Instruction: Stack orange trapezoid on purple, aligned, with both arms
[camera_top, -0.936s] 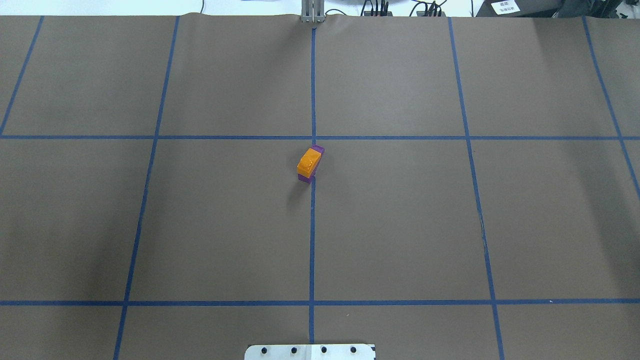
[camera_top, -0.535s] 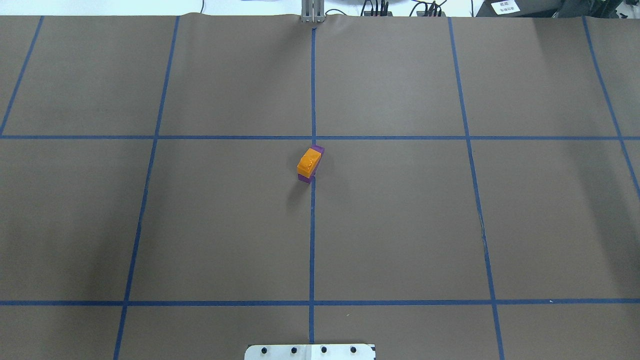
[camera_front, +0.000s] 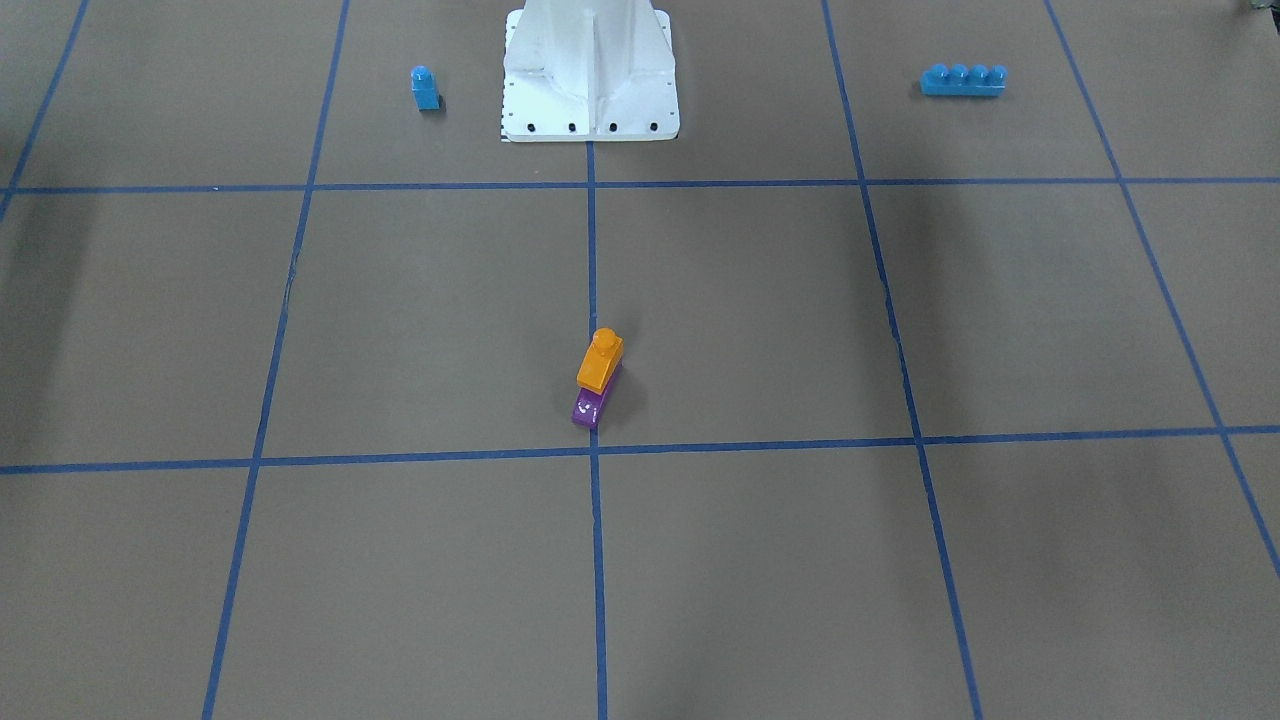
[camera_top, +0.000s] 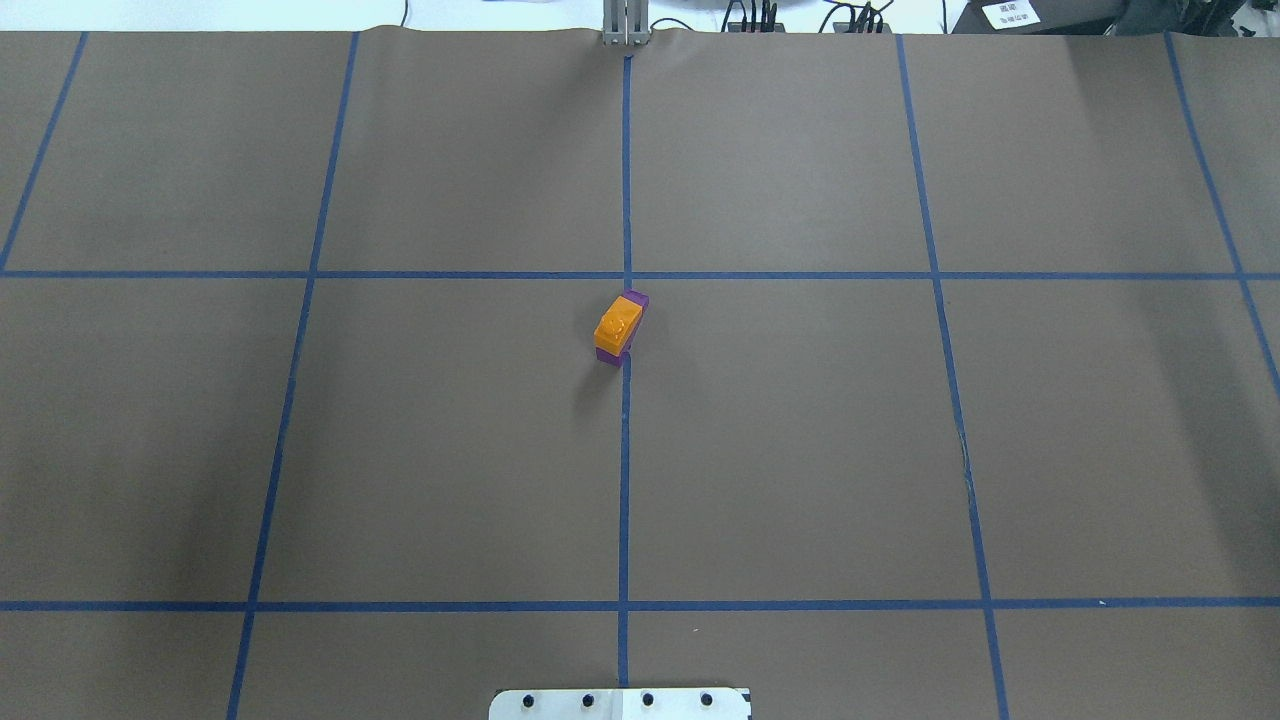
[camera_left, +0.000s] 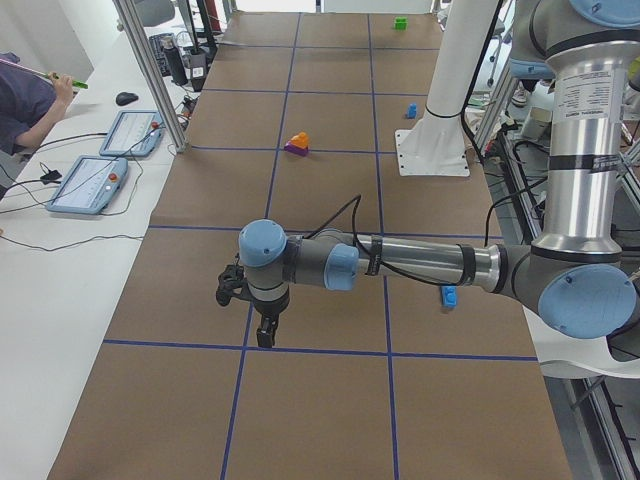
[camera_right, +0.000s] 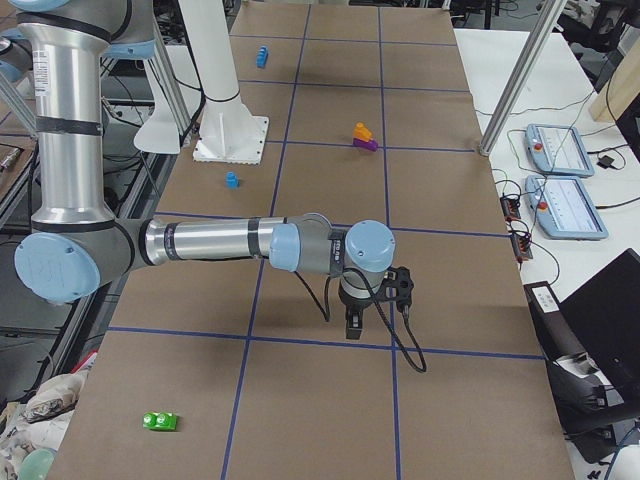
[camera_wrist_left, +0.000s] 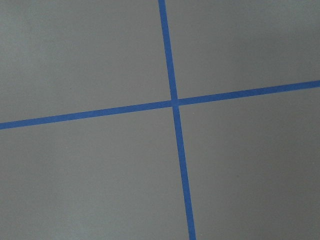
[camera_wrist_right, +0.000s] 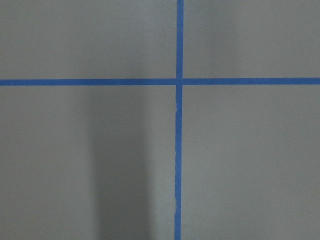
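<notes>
The orange trapezoid (camera_top: 618, 325) sits on top of the purple brick (camera_top: 636, 299) near the table's middle, on the centre blue line. The pair also shows in the front-facing view, orange (camera_front: 600, 362) over purple (camera_front: 590, 408). The orange one lies along the purple one, with purple showing at both ends. My left gripper (camera_left: 265, 335) hangs over the mat far from the stack, seen only in the exterior left view. My right gripper (camera_right: 354, 325) hangs likewise, seen only in the exterior right view. I cannot tell whether either is open or shut. Both wrist views show only mat and tape lines.
A small blue single-stud brick (camera_front: 425, 88) and a long blue four-stud brick (camera_front: 963, 80) lie either side of the white robot base (camera_front: 590, 70). A green brick (camera_right: 160, 421) lies near the right end. Teach pendants (camera_left: 100, 180) and an operator (camera_left: 25, 100) are beside the table.
</notes>
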